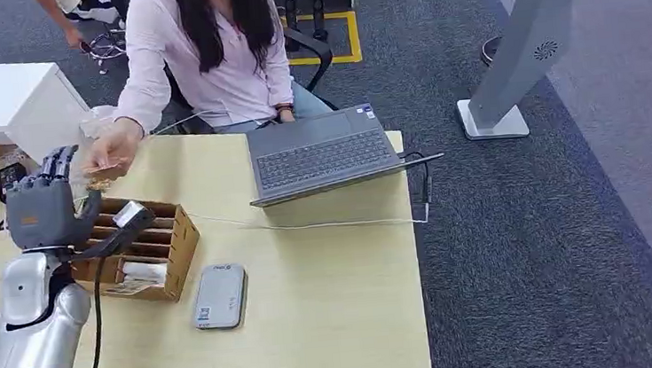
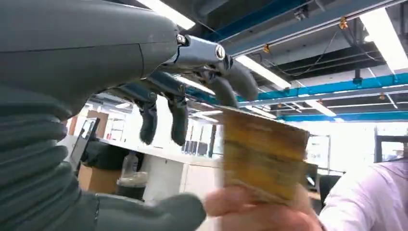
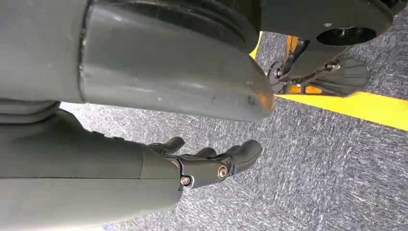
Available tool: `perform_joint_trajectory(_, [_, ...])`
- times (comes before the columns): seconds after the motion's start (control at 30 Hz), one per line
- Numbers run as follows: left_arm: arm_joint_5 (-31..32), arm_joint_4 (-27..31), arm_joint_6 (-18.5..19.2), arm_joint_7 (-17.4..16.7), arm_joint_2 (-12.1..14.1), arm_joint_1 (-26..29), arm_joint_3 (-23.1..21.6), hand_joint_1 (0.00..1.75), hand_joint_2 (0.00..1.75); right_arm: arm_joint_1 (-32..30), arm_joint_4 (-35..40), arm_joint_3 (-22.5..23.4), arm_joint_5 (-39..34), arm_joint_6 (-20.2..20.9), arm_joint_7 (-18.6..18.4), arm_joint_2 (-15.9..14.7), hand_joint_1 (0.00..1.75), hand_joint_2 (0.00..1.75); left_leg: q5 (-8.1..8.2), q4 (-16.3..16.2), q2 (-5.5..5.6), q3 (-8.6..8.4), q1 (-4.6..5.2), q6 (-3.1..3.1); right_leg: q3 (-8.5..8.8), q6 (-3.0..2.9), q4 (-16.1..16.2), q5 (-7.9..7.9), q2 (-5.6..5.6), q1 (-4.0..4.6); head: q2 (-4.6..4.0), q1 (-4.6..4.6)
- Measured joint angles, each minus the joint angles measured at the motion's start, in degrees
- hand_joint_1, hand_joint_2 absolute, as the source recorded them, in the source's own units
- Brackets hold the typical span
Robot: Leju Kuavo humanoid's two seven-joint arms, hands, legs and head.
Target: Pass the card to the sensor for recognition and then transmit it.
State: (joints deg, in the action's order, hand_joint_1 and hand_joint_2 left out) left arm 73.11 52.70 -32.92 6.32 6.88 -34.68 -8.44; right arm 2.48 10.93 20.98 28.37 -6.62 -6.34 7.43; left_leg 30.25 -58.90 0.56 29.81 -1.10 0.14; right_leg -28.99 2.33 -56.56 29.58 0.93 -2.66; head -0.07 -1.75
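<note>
Handover stage: left hand (image 1: 42, 209), fingers spread and gripping nothing, is raised beside the card (image 2: 263, 155), which the person's hand (image 1: 112, 149) holds over the table (image 1: 330, 273); right hand (image 3: 211, 163) hangs empty (fingers loosely apart); sensing at the grey reader (image 1: 220, 296) appears done

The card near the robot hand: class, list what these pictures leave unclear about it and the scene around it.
- Card: left wrist view, blurred, print unreadable; person's hand covers one edge.
- Left robot hand: head view, whether its fingers touch the card is too small to tell.
- Sensor: label too small to read.
- Cardboard box: contents partly hidden by the left robot hand.
</note>
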Motion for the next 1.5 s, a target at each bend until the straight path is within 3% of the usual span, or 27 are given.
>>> perform_joint_trajectory(0.2, [-0.5,0.3,-0.3,0.2,-0.7,0.5,0.0,0.0,1.75,0.1,0.0,0.2,0.4,-0.3,0.1,0.0,0.0,0.0,0.0,0.0,0.0,-0.01,0.0,0.0,0.0,0.0,0.0,0.0,0.0,0.0,0.0,0.0])
perform_joint_trajectory(0.3, [-2.3,3.3,-1.1,1.7,-1.8,3.0,0.0,0.0,1.75,0.1,0.0,0.9,0.5,-0.6,0.3,0.0,0.0,0.0,0.0,0.0,0.0,-0.01,0.0,0.0,0.0,0.0,0.0,0.0,0.01,0.0,0.0,-0.02])
perform_joint_trajectory(0.5, [-4.2,18.0,-3.9,5.1,-4.3,15.9,-1.7,0.0,1.75,0.1,0.0,2.8,-0.2,-1.5,0.5,0.1,0.0,0.0,0.08,0.0,-0.07,0.01,0.04,0.01,-0.02,0.0,0.1,0.02,0.08,-0.02,0.0,0.02])
perform_joint_trajectory(0.83, [-2.7,33.2,-5.4,6.8,-4.6,35.7,-4.4,0.0,1.75,-0.1,0.0,6.0,-2.0,-3.3,0.8,0.3,0.0,0.0,0.09,0.0,-0.12,0.1,0.02,0.01,-0.14,0.02,0.1,0.05,0.04,-0.01,0.0,0.02])
perform_joint_trajectory(0.9, [-2.3,34.4,-4.4,6.8,-4.5,38.5,-4.5,0.0,1.75,-0.2,0.0,6.6,-2.1,-3.3,1.2,0.3,0.0,0.0,0.09,0.0,-0.12,0.1,0.01,0.01,-0.14,0.02,0.1,0.04,0.04,-0.01,0.0,0.0])
perform_joint_trajectory(1.07, [-0.4,35.3,7.4,0.8,-2.8,42.5,-4.9,0.0,1.75,-0.2,0.0,8.2,-2.3,-3.3,1.9,0.5,0.0,0.0,0.07,0.0,-0.12,0.1,0.0,0.0,-0.14,0.01,0.1,0.03,0.03,0.0,0.0,0.0])
perform_joint_trajectory(1.37, [-1.9,35.3,11.9,-1.1,-1.0,42.9,-4.9,0.0,1.75,-0.2,0.0,9.2,-1.9,-2.8,2.0,0.6,0.0,0.0,0.05,0.0,-0.03,0.11,0.0,0.0,-0.11,-0.01,0.1,0.01,0.0,0.0,0.0,0.0])
perform_joint_trajectory(1.5, [-3.4,35.1,12.1,-1.2,-0.4,42.8,-4.8,0.0,1.75,-0.2,0.0,9.6,-1.5,-2.7,2.0,0.6,0.0,0.0,0.05,0.0,-0.03,0.11,0.0,0.0,-0.12,-0.01,0.1,0.02,0.0,0.0,0.0,0.0])
